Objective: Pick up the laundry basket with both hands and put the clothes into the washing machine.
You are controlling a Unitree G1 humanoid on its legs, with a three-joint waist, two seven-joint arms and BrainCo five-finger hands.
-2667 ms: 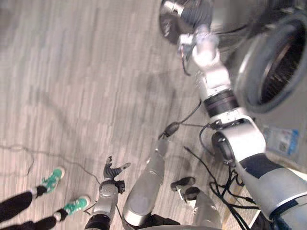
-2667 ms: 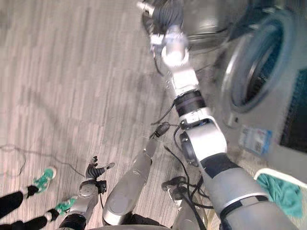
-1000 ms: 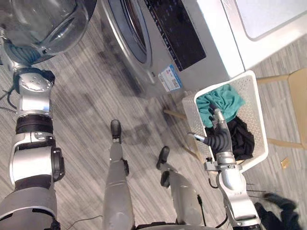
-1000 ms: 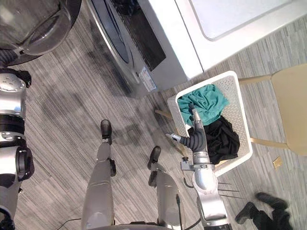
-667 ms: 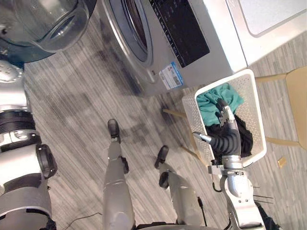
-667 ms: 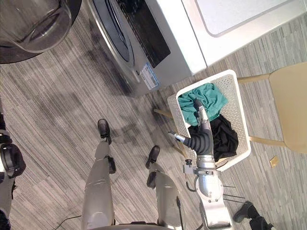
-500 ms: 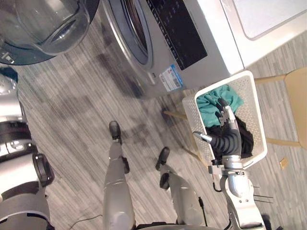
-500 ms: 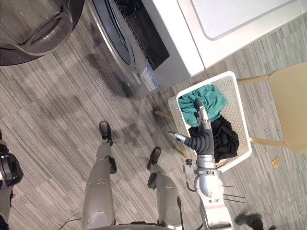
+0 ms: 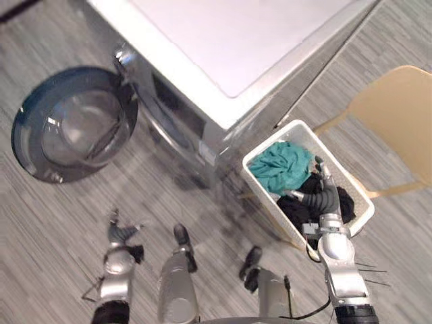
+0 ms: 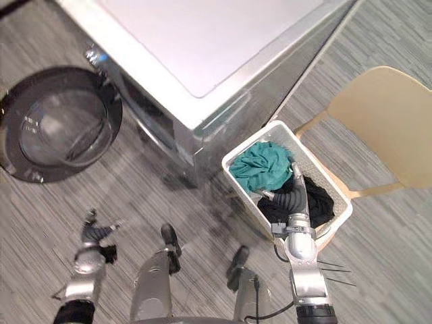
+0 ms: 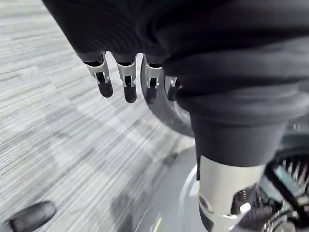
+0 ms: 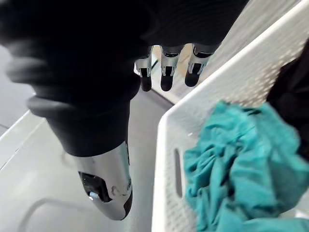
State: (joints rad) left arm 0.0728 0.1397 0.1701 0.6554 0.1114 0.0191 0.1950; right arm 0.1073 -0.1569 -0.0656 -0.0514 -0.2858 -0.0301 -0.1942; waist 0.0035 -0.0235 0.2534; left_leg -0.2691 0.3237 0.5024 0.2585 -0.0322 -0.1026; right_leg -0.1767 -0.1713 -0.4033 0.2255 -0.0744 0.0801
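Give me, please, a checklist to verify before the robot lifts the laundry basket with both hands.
1. The washing machine door is open: ok.
2. Clothes are inside the laundry basket: ok, a teal cloth and a black cloth.
3. The right hand grips the basket: not ok; it is open, above the clothes.
4. The left hand is at the basket: not ok; it is open, over the floor, far from it.
5. The basket sits steadily on the chair: cannot tell.
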